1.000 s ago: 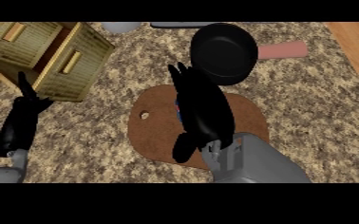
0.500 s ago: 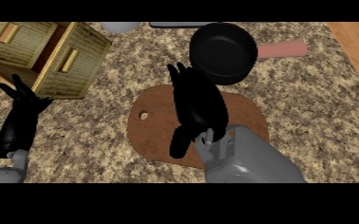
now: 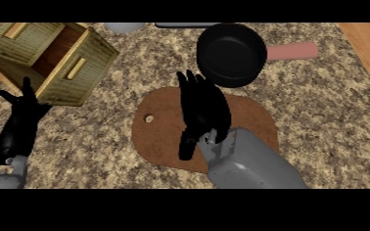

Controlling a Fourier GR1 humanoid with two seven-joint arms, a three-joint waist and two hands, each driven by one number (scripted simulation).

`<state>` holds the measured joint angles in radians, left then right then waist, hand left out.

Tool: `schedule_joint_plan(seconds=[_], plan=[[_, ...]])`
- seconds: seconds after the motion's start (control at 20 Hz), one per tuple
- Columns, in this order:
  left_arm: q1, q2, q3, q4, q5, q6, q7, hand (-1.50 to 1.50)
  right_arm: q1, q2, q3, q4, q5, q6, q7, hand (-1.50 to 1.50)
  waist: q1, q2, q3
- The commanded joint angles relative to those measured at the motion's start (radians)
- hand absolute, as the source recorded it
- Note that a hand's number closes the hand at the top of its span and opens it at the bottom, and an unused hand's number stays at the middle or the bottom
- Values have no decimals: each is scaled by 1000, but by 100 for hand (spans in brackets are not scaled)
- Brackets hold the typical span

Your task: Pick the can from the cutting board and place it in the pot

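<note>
The right hand (image 3: 204,108) lies over the middle of the cutting board (image 3: 162,132), fingers stretched out toward the pot (image 3: 233,54) and held close together, thumb trailing back toward the near edge of the board. From where I stand the hand covers most of the board's centre, and I cannot see the can at all. If it is on the board, it is under that palm or hidden behind the fingers. So I cannot say whether the hand has anything pinched; the fingers look straight rather than curled.

The relation that matters is hand to pot. The pot sits just beyond the far edge of the board, a little to the right of it, with its pinkish handle (image 3: 292,51) pointing away to the right. The hand's long axis runs from the board's near edge toward the far edge, nearly in line with the pot, so the carry would be a short push forward and slightly right. The right hand is by far the nearer one. The left hand (image 3: 20,123) rests open, fingers up, well to the left of the board.

Counting: one cutting board, one pot, two hands, no can in sight. Also one wooden crate (image 3: 55,61) left of the board and beyond its far edge, and one pale bowl-like thing (image 3: 124,27) beyond the crate, partly cut off.
</note>
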<state>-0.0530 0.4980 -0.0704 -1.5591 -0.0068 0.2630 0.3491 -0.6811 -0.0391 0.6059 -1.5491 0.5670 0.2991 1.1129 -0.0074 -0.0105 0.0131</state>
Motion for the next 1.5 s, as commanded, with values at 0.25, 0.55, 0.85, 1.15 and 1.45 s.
schedule_joint_plan(seconds=[0.25, 0.55, 0.85, 1.15, 1.45], plan=[[-1, -30, 21, 66, 6, -10, 50, 0, 18, 5, -22, 86, 75, 25, 54, -150, 6, 11, -13], [38, -34, 11, 39, 6, -36, 52, 0, -19, 38, -42, 150, 53, 35, 106, -150, 19, 10, -14], [-37, -31, 63, 126, 20, -59, 22, 0, -21, 38, -12, 196, 31, 0, 87, -150, 13, 13, -14], [28, -66, 35, 86, -18, -39, 13, 0, -11, 39, -63, 282, 48, -28, 14, -150, 15, 12, -14], [-35, -52, 62, 91, -3, -76, 59, 0, -27, 39, -34, 343, 18, -110, -20, -150, 22, 14, -13]])
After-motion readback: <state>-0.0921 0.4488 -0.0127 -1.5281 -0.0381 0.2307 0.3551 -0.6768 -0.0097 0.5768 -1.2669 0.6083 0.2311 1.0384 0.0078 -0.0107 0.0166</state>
